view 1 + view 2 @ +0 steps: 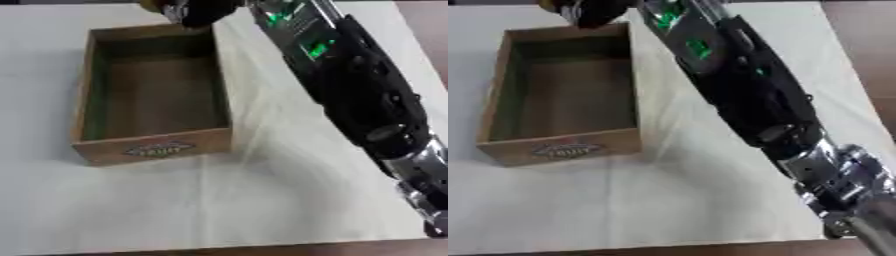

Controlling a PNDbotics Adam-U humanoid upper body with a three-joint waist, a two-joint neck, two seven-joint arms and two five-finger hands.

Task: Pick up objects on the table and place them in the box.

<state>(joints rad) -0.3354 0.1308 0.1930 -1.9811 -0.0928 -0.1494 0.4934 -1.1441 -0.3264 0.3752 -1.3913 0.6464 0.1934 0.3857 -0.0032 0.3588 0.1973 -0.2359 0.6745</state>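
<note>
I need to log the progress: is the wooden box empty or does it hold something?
Empty: the wooden box shows only its bare floor. The right hand is at its far rim.

Layout of the work surface. The box [153, 95] stands on the table [262, 210], in its left half, long axis running from near to far; its labelled end wall faces the near edge. The right arm [745, 100] enters from the lower right and crosses diagonally above the table to the right of the box. The right hand [592, 12] lies at the box's far right corner, above the far wall, at the top edge of both views
</note>
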